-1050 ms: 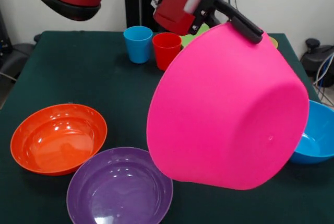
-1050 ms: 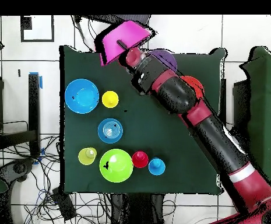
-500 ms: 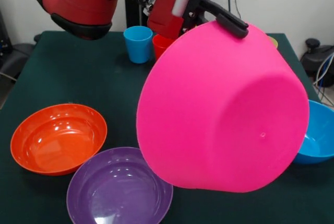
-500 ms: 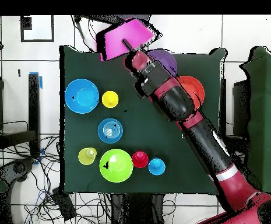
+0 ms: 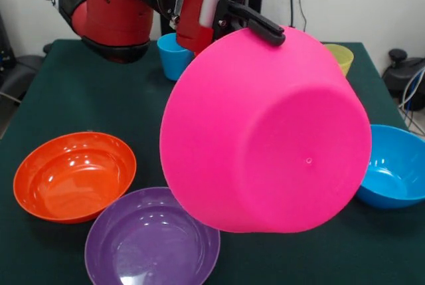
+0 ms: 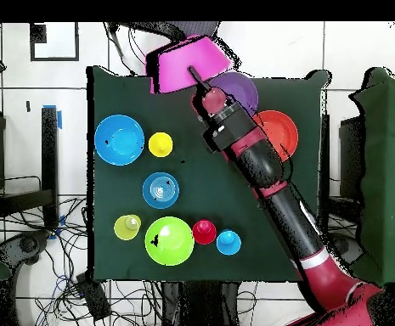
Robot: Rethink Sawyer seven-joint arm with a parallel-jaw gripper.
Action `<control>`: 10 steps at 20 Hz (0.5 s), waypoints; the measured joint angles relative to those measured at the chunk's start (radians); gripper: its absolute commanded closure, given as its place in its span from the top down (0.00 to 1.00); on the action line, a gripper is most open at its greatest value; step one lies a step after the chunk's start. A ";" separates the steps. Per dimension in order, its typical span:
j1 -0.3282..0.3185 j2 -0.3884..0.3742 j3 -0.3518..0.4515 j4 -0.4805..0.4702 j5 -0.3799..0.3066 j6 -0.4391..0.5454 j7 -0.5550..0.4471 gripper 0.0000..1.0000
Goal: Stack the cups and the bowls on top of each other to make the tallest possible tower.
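The shiny orange plastic bowl (image 5: 74, 175) and the shiny purple plastic bowl (image 5: 152, 239) are sitting open side up near one table (image 5: 80, 92) edge, touching each other. The big pink plastic bowl (image 5: 265, 132) is hanging tipped above that edge, hiding the red cup. The black fingers (image 5: 249, 22) are pinching its rim.

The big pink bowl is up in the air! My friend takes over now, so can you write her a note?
Gripper: shut on the pink bowl's rim, holding it tilted in the air, bottom towards the front camera.
On the table: orange bowl, purple bowl, big blue bowl, green bowl, small blue bowl, and the cups, all loose.
Done: nothing stacked.
Left: set the pink bowl down, build the tower.
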 measured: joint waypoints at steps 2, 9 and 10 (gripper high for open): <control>-0.009 0.019 0.003 0.010 -0.002 0.000 0.000 0.00; -0.047 0.048 0.011 0.070 -0.002 0.000 0.000 0.00; -0.052 0.048 0.011 0.080 -0.002 0.000 0.000 0.00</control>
